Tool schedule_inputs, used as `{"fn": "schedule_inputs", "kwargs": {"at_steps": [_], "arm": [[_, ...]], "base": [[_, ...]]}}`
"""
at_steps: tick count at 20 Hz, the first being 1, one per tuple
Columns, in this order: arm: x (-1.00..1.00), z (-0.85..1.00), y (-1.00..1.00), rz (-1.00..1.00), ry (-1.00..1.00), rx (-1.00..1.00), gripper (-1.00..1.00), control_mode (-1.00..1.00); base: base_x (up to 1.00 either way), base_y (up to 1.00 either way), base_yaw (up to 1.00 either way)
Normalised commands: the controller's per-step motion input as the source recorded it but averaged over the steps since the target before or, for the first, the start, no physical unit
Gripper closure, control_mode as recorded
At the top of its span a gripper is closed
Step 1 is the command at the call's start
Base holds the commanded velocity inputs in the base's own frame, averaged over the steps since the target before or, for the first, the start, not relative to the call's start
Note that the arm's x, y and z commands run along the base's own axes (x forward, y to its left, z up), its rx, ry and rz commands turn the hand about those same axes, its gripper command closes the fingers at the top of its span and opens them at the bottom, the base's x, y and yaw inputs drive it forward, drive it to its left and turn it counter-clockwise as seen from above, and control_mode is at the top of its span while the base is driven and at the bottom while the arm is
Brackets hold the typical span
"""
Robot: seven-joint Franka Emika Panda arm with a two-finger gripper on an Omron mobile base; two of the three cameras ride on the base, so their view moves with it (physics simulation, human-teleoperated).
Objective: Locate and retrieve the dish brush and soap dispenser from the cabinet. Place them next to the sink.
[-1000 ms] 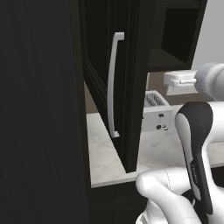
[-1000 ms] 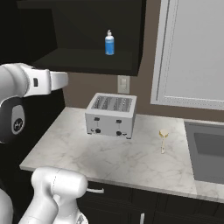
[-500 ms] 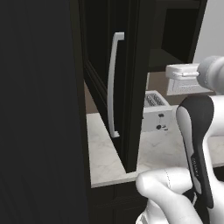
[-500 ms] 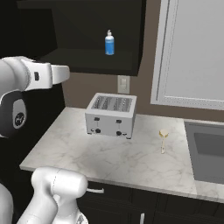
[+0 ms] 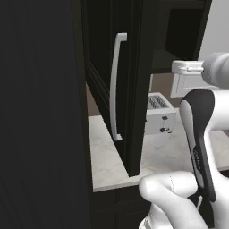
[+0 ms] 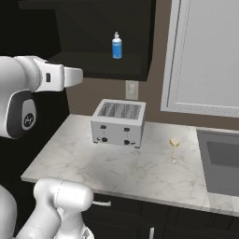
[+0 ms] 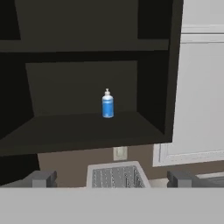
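Soap dispenser (image 7: 107,105), small blue bottle with white pump top, stands upright and alone on the lower shelf of the open black wooden cabinet (image 7: 87,131), toward the back, dead ahead of the hand at 12 o'clock. From the right base camera it sits above and behind the boxy silver-white toaster (image 6: 118,123).

Dish brush (image 6: 174,145), pale tan round head on a thin light handle, already lies on the marble worktop (image 6: 116,168), near the dark grey sink (image 6: 219,163), at 3 o'clock from the toaster.

Claw (image 7: 111,179) spread wide, empty, well short of the bottle.

Handling, my estimate: bottle light, rigid, smooth plastic, narrow base so easily tipped. Take it across the body below the pump, not by the nozzle. Cabinet door (image 5: 118,85) swung open.
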Motion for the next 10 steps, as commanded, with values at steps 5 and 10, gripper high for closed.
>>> {"fn": "schedule_inputs", "kwargs": {"at_steps": [5, 10], "arm": [[0.34, 0.0, -0.06, -0.02, 0.04, 0.0, -1.0, -1.0], [0.4, 0.0, -0.03, -0.04, 0.09, 0.0, -1.0, -1.0]], "base": [[0.0, 0.0, 0.0], [0.0, 0.0, 0.0]]}}
